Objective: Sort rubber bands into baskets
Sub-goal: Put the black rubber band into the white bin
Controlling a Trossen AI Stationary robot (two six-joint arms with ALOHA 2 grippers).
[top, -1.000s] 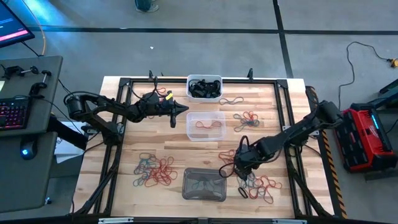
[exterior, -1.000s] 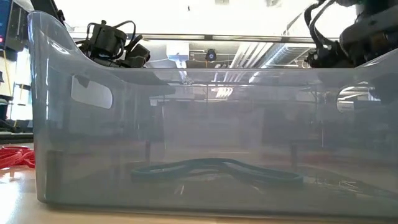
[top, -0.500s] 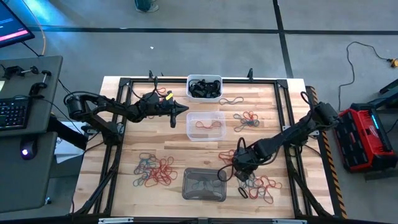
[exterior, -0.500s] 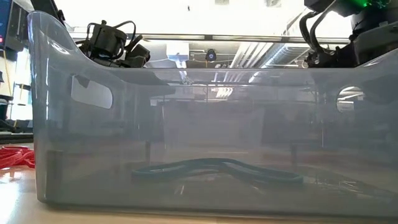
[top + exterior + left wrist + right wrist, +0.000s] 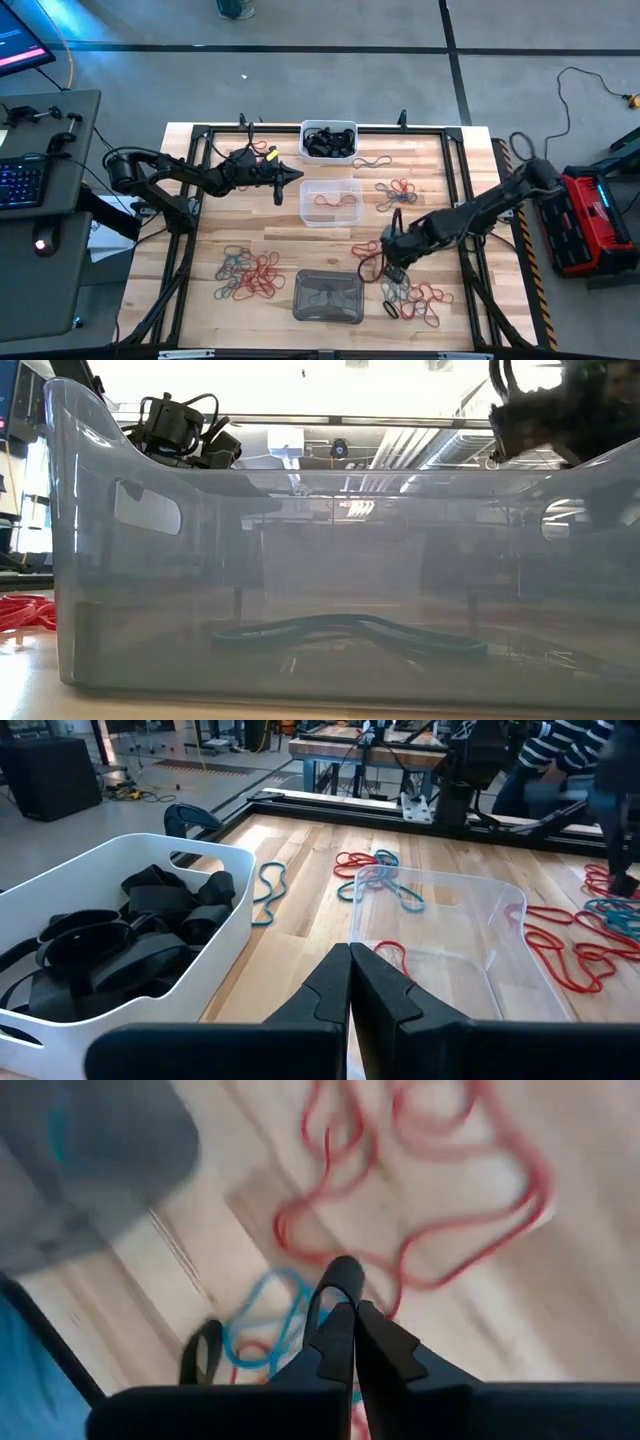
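Note:
Three baskets stand in a row down the table's middle: a white one (image 5: 328, 140) with black bands, a clear one (image 5: 330, 201) with a red band, and a grey one (image 5: 328, 297) with a teal band (image 5: 340, 630). Loose rubber bands lie in piles at the near left (image 5: 248, 275), far right (image 5: 398, 193) and near right (image 5: 415, 295). My right gripper (image 5: 391, 262) hovers over the near right pile, right of the grey basket, shut on a black band (image 5: 262, 1312). My left gripper (image 5: 297, 177) hangs shut and empty beside the clear basket's left wall. My right gripper has a black band's loop (image 5: 298, 1292) running into its shut fingertips, which come slanting down from above. The fingers hide the place of contact and the view is blurred. The rest of the loop hangs out to one side, over the other bands.
Red bands (image 5: 368, 250) lie on the wood just left of my right gripper, and one band (image 5: 372, 161) lies beside the white basket. A black frame rail (image 5: 460, 200) runs along the table's sides. A person in a striped sleeve (image 5: 570, 740) stands beyond the table.
My right gripper has shut over the near right pile. It has then risen and drawn a little toward the table's far edge. My left arm has kept still.

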